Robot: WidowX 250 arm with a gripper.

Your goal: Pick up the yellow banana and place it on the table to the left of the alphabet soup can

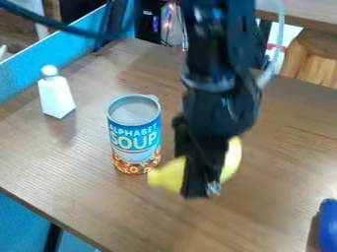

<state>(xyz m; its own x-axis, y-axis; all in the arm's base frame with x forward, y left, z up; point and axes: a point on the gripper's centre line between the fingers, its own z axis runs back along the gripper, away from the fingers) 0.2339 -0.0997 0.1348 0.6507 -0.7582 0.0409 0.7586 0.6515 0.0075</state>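
Although the black gripper [199,191] hangs over the table [276,211], whether it's spread or pinching the curved yellow object [169,175] behind it, I can't tell; beside that stands a soup can [135,135], with a white bottle [56,95] near the table's upper-left edge.

The robot arm [220,106] is black, built of chunky, rounded sections stacked from the top edge down to the middle of the frame. Pale glints lie on its upper housing, and a greyish band [209,83] rings it midway. A translucent, whitish tube [280,42] loops along its right side. The black gripper [203,191] narrows downward, with a small silvery spot near its lower end.
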